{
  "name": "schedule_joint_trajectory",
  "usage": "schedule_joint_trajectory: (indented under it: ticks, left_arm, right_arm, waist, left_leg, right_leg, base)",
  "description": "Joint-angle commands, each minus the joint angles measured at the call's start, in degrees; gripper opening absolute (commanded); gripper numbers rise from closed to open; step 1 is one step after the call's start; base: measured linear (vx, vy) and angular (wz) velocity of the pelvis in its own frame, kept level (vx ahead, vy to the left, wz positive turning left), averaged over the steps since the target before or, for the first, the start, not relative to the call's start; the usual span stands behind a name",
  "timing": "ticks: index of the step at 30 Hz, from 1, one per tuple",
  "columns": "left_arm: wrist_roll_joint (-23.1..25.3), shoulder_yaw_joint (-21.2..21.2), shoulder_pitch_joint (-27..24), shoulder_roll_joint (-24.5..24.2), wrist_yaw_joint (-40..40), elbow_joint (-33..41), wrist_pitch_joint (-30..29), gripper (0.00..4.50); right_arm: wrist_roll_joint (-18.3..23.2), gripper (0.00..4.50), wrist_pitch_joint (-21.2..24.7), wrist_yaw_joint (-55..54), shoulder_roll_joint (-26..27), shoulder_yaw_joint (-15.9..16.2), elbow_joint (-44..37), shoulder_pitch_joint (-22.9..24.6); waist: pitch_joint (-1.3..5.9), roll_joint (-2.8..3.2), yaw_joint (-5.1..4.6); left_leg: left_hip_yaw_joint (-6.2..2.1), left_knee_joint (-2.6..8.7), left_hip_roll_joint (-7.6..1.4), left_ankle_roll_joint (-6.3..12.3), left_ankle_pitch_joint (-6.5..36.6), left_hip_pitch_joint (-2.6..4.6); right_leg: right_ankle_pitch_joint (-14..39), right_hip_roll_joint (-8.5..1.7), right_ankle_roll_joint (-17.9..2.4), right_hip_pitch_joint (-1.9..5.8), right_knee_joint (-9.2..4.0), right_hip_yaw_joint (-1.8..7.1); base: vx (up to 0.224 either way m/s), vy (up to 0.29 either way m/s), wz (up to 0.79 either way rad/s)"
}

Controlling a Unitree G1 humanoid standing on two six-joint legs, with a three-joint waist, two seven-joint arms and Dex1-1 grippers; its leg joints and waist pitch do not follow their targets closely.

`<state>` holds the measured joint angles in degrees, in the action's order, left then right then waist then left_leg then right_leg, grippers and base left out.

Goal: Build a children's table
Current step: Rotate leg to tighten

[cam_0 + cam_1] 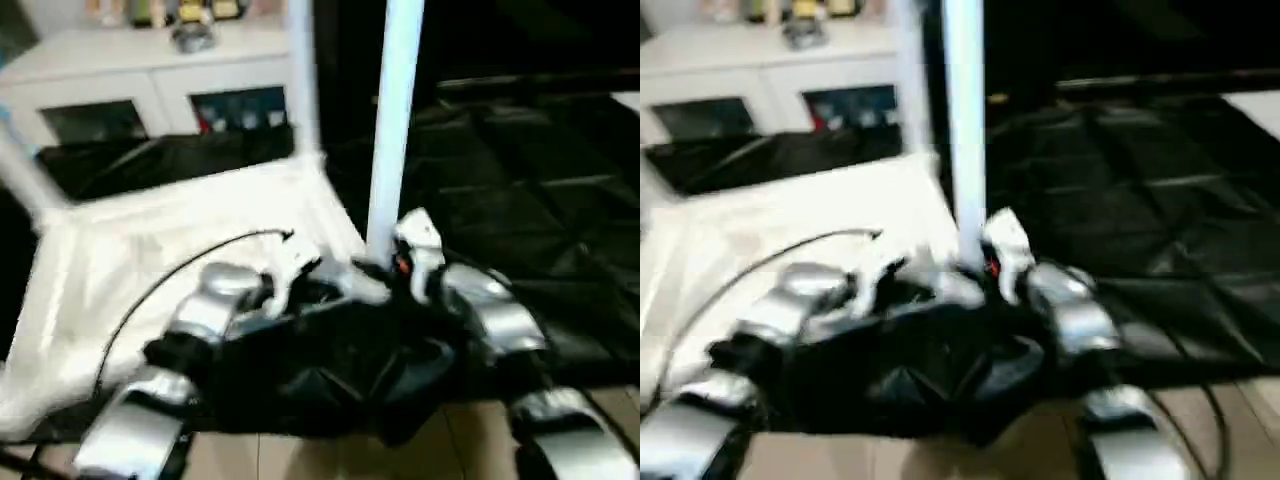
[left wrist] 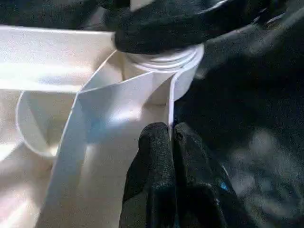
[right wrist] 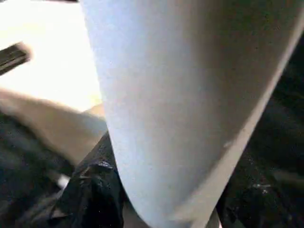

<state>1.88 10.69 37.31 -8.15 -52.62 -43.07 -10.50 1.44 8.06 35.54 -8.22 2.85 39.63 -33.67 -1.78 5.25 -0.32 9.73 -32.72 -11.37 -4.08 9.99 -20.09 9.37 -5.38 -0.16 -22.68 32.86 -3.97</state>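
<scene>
The children's table top (image 1: 170,250) lies upside down on the black-draped work table (image 1: 520,200), towards its left and near edge. A rounded corner socket (image 2: 161,71) at the near right corner of the top holds the foot of one white leg (image 1: 395,120), which stands upright. A second leg (image 1: 302,70) rises at the far right corner, and a third (image 1: 25,175) slants up at the far left, so three legs can be counted.

The left gripper (image 2: 172,137) is clenched, its two black fingers pinching a thin wall of the top just beside the socket. The right gripper (image 1: 385,268) grasps the upright leg at its base, right above the socket.

Beyond the work table stands a white glass-door cabinet (image 1: 150,85) with small blurred items behind its panes and on its top.
</scene>
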Motion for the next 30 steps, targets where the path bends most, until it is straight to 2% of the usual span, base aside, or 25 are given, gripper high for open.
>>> schedule_joint_trajectory:
  ticks: [1,2,3,7,8,11,15,17,18,19,20,22,24,25,26,28,29,30]
  left_arm:
    - [-1.7,-0.1,2.3,3.4,3.1,1.2,-0.1,0.00]
    - [-1.8,0.0,2.2,3.9,3.1,1.5,-0.2,0.00]
    - [-2.0,0.5,1.9,4.6,2.4,2.3,-0.4,0.00]
    - [-2.0,1.3,1.3,4.9,0.4,3.4,0.1,0.00]
    - [-1.9,1.5,1.2,4.6,0.0,3.3,0.4,0.00]
    - [-1.8,1.6,1.0,4.1,-0.9,3.3,0.9,0.00]
    - [-2.2,2.4,-0.1,1.1,-6.8,4.7,1.2,0.00]
    - [-2.3,2.6,-0.4,0.2,-8.5,5.1,1.2,0.00]
    - [-2.3,2.6,-0.4,0.2,-8.5,5.1,1.2,0.00]
    - [-2.3,2.7,-0.4,-0.7,-10.1,5.1,1.2,0.00]
    - [-2.3,2.7,-0.4,-0.7,-10.1,5.1,1.2,0.00]
    - [-2.0,2.5,0.0,-2.4,-12.1,4.3,1.7,0.00]
    - [-2.0,2.4,0.2,-2.9,-12.6,3.9,1.8,0.00]
    - [-2.0,2.3,0.4,-3.2,-13.0,3.6,1.9,0.00]
    - [-2.0,2.2,0.6,-3.5,-13.4,3.4,2.0,0.00]
    - [-2.1,2.2,0.7,-3.9,-13.9,3.4,2.2,0.00]
    - [-2.2,2.2,0.8,-4.2,-14.4,3.4,2.2,0.00]
    - [-2.4,2.3,0.9,-4.5,-14.8,3.4,2.3,0.00]
  right_arm:
    - [-0.5,2.01,3.3,-1.3,5.6,4.1,4.9,1.7]
    - [-1.1,2.01,2.5,-1.9,6.1,4.4,5.2,1.5]
    - [-1.1,2.56,2.0,-1.0,6.9,4.6,5.4,1.4]
    - [0.4,2.87,2.4,2.6,7.3,3.8,5.3,1.0]
    - [0.2,2.99,2.0,3.3,6.9,4.1,5.1,1.0]
    - [-0.3,3.20,1.0,4.3,6.1,4.7,5.1,0.8]
    - [-0.8,3.20,-1.8,12.6,1.4,6.9,3.9,1.0]
    - [-0.6,3.20,-2.7,16.5,-0.3,7.4,2.8,1.5]
    - [-0.6,3.20,-2.7,16.5,-0.3,7.4,2.8,1.5]
    - [0.2,3.20,-2.8,21.9,-2.5,8.4,0.6,2.3]
    - [0.2,3.20,-2.8,21.9,-2.5,8.4,0.6,2.3]
    - [2.4,3.20,-0.2,32.2,-6.4,10.4,-4.3,4.1]
    - [3.2,3.20,1.2,35.3,-7.6,11.2,-5.9,4.7]
    - [3.6,3.20,2.2,37.6,-8.4,11.7,-6.8,5.1]
    - [4.0,3.20,3.0,39.3,-9.0,12.3,-7.7,5.4]
    - [4.3,3.20,4.1,41.3,-9.8,13.2,-8.7,5.8]
    - [4.6,3.06,4.8,42.8,-10.3,13.8,-9.5,6.1]
    - [4.6,3.06,5.2,43.7,-10.7,14.4,-10.0,6.3]
  waist:
    - [2.14,-0.56,-0.38]
    - [2.20,-0.62,-0.48]
    - [2.21,-0.73,-0.68]
    - [2.38,-0.74,-0.80]
    - [2.48,-0.74,-0.66]
    - [2.52,-0.67,-0.61]
    - [2.67,-0.71,-0.27]
    - [2.83,-0.68,-0.05]
    - [2.99,-0.71,0.29]
    - [2.89,-0.71,0.60]
    - [2.97,-0.76,0.91]
    - [3.03,-1.14,1.49]
    - [2.98,-0.93,2.26]
    - [2.94,-0.91,2.53]
    - [2.90,-1.19,2.62]
    - [2.81,-1.08,3.04]
    - [2.77,-1.03,3.11]
    - [2.78,-1.14,3.27]
  left_leg:
    - [-0.70,3.98,-0.05,1.40,26.0,0.13]
    - [-0.68,3.99,-0.06,1.58,26.0,0.17]
    - [-0.70,4.04,-0.11,1.84,25.9,-0.09]
    - [-0.63,4.14,-0.29,2.96,25.0,-0.39]
    - [-0.55,4.18,-0.46,3.31,23.9,-0.51]
    - [-0.49,4.23,-0.58,3.30,23.2,-0.63]
    - [-0.34,4.15,-0.71,3.86,21.8,-0.83]
    - [-0.16,4.04,-0.83,4.34,19.8,-0.95]
    - [-0.07,3.91,-0.89,4.84,18.2,-1.02]
    - [0.13,3.86,-0.91,5.48,17.3,-1.03]
    - [0.16,3.74,-0.96,5.67,17.0,-0.97]
    - [0.28,3.62,-0.99,6.43,15.1,-1.01]
    - [0.34,3.57,-1.21,6.92,15.0,-0.87]
    - [0.37,3.65,-1.31,6.42,15.1,-0.82]
    - [0.39,3.70,-1.28,6.20,15.3,-0.78]
    - [0.32,3.83,-1.35,5.54,15.9,-0.61]
    - [0.33,3.84,-1.38,5.30,16.1,-0.59]
    - [0.30,3.88,-1.32,5.07,16.1,-0.59]
  right_leg:
    - [35.4,-1.99,-5.0,1.48,-6.25,0.51]
    - [34.9,-1.99,-5.3,1.42,-6.27,0.57]
    - [33.9,-1.98,-5.7,1.49,-6.14,0.60]
    - [30.9,-2.09,-7.2,1.74,-5.78,0.88]
    - [28.5,-2.09,-8.2,1.82,-5.48,1.04]
    - [26.9,-2.16,-9.1,1.96,-5.29,1.11]
    - [24.3,-2.26,-10.2,2.32,-5.01,1.23]
    - [21.0,-2.21,-11.3,2.46,-4.73,1.32]
    - [18.2,-2.19,-12.2,2.72,-4.39,1.30]
    - [17.0,-2.11,-12.8,2.73,-4.34,1.28]
    - [16.8,-2.13,-12.9,2.82,-4.27,1.25]
    - [15.1,-2.02,-13.2,3.02,-4.11,1.25]
    - [15.9,-2.17,-13.2,2.84,-4.04,1.33]
    - [16.8,-2.29,-13.1,2.65,-4.08,1.37]
    - [17.5,-2.23,-13.0,2.64,-4.17,1.33]
    - [19.7,-2.25,-12.2,2.54,-4.30,1.42]
    - [20.1,-2.27,-12.0,2.45,-4.32,1.47]
    - [20.3,-2.20,-11.7,2.51,-4.35,1.50]
  base:
    - [0.000,0.000,0.00]
    - [0.000,0.000,0.00]
    - [0.000,0.000,0.00]
    - [0.000,0.000,0.00]
    - [0.000,0.000,0.00]
    - [0.000,0.000,0.00]
    - [0.000,0.000,0.00]
    - [0.000,0.000,0.00]
    - [0.000,0.000,0.00]
    - [0.000,0.000,0.00]
    - [0.000,0.000,0.00]
    - [0.000,0.000,0.00]
    - [0.000,0.000,0.00]
    - [0.000,0.000,0.00]
    - [0.000,0.000,0.00]
    - [0.000,0.000,0.00]
    - [0.000,0.000,0.00]
    - [0.000,0.000,0.00]
